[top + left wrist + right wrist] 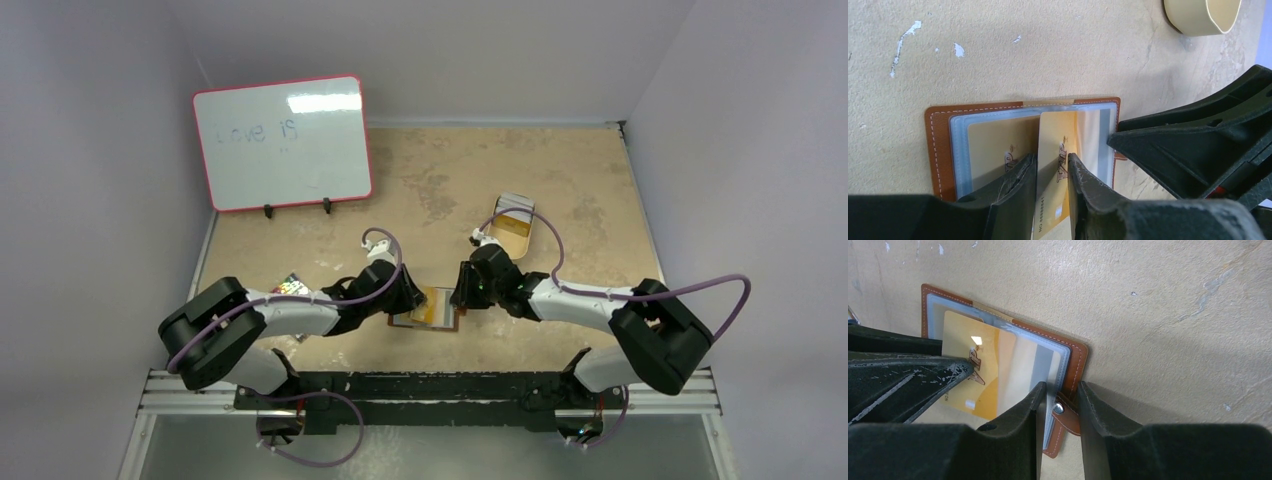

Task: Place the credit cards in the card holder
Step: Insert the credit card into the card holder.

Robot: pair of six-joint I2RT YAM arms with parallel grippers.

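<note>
The card holder (940,150) lies open on the table, brown leather with clear sleeves; it also shows under both arms from above (430,308). One gold credit card (993,142) sits in its left sleeve. A second gold credit card (1055,135) is partly inside a sleeve, its near end between the fingers of my left gripper (1051,157), which stand slightly apart around it. My right gripper (1062,386) is open and straddles the holder's right edge (1075,360) by the snap button (1058,408), one finger over the sleeves, the other just off the leather.
A tan oval tin (510,225) stands open behind the right arm and shows at the top of the left wrist view (1203,15). A whiteboard (283,142) stands at the back left. A small colourful flat object (290,288) lies beside the left arm.
</note>
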